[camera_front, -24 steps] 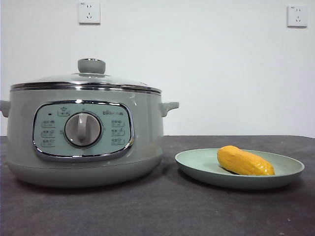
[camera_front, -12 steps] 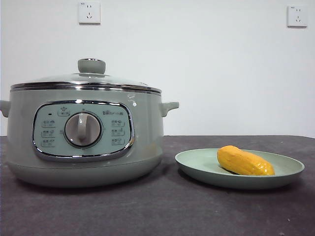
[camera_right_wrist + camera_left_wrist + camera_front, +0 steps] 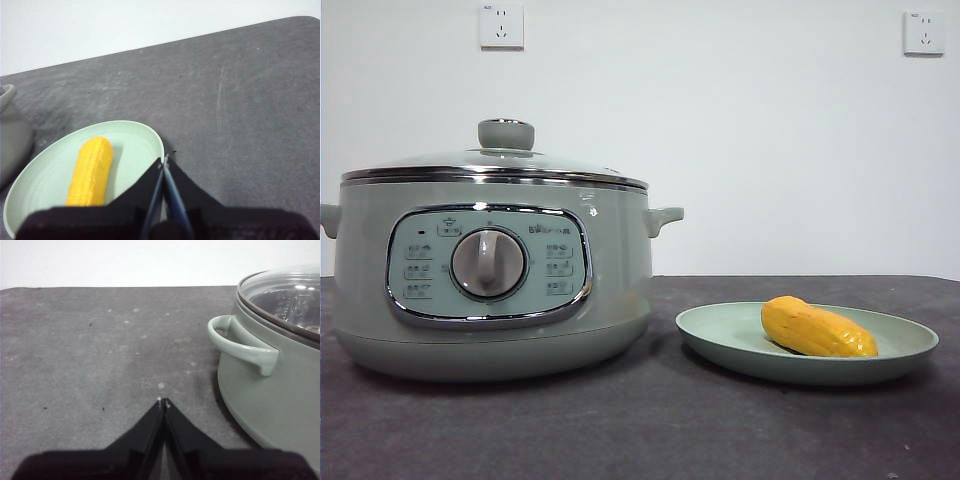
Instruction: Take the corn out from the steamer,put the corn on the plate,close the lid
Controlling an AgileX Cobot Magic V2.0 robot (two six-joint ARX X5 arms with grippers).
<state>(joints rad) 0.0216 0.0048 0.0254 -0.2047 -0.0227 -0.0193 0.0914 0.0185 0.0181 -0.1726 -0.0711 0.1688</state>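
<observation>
lid [image 3: 495, 165] on steamer [image 3: 490, 290], corn [image 3: 817, 328] on plate [image 3: 720, 340] right

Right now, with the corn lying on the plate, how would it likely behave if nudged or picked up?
The corn looks round in section with tapered ends, so a sideways nudge would probably roll it toward the raised rim of the plate. It looks stiff, holding its shape. Its bumpy-looking surface could slip between narrow jaws, so gripping across the thick middle seems safest.
</observation>
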